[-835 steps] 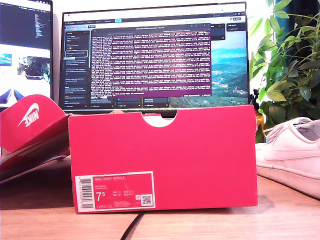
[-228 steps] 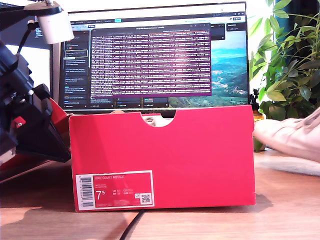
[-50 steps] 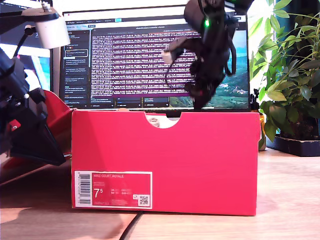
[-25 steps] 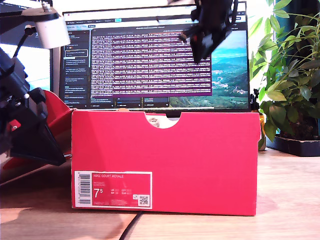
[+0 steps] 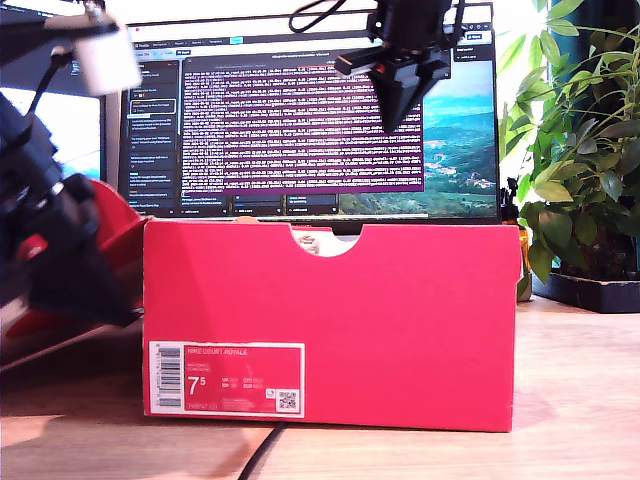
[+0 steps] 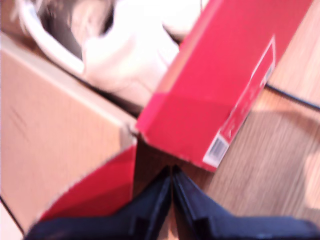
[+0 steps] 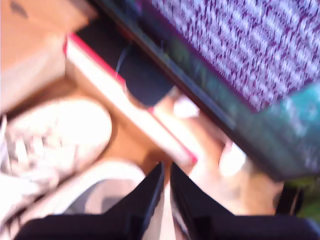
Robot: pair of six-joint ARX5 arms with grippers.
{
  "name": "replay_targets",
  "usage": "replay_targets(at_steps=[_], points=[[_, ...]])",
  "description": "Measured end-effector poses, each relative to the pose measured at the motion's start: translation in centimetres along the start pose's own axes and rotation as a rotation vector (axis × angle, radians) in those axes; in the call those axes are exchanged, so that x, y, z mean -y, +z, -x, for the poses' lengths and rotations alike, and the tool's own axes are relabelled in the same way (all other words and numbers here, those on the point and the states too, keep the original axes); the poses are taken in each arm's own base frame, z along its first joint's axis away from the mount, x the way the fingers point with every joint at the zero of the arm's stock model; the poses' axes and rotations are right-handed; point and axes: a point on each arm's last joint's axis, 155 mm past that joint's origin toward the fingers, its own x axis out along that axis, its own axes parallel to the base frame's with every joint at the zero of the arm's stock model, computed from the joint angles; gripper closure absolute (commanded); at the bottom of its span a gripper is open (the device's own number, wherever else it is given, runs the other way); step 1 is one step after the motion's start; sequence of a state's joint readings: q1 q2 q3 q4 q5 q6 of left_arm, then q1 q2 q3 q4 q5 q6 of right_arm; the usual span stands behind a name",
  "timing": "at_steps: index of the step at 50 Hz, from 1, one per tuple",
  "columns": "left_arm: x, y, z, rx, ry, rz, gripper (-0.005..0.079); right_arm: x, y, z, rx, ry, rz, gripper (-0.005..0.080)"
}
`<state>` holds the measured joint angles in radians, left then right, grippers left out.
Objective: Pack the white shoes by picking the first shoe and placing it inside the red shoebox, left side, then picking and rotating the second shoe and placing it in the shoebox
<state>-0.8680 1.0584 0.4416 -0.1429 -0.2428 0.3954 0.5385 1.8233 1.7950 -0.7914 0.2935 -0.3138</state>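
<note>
Step in hand, as judged: both white leather low-top sneakers (image 7: 55, 135) lie inside the bright red cardboard shoebox (image 5: 330, 325); packing looks finished, retreat phase.

My second gripper (image 7: 165, 177) hangs above the box, in front of the monitor (image 5: 300, 120), jaws closed, holding nothing. A rounded toe and a laced upper lie below it, apart from the tips.

My first gripper (image 6: 171, 180), jaws together and empty, hovers over the wooden surface (image 6: 280, 150) just off a box corner; a sneaker shows inside.

Next: clear both arms upward without snagging the box walls.
</note>
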Motion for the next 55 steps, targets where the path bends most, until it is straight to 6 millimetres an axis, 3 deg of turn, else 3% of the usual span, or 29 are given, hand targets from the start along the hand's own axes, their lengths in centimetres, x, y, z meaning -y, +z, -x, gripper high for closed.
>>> replay_targets(at_steps=[22,29,42,55], points=[[0.2,-0.6,0.1,-0.028,-0.011,-0.008,0.0762,0.2,-0.2,-0.1,-0.005,0.000,-0.004,0.0763],[0.0,0.2,0.5,-0.032,-0.019,-0.014,0.0762,0.1,-0.5,-0.1,-0.013,0.013,-0.003,0.0763],[-0.6,0.9,2.3,-0.094,-0.050,-0.034,0.0762,-1.0,-2.8,-0.3,-0.079,0.152,-0.075,0.0763],[-1.7,1.7,4.6,-0.083,-0.045,-0.029,0.0762,0.5,-6.1,-0.5,-0.153,0.292,-0.211,0.0763]])
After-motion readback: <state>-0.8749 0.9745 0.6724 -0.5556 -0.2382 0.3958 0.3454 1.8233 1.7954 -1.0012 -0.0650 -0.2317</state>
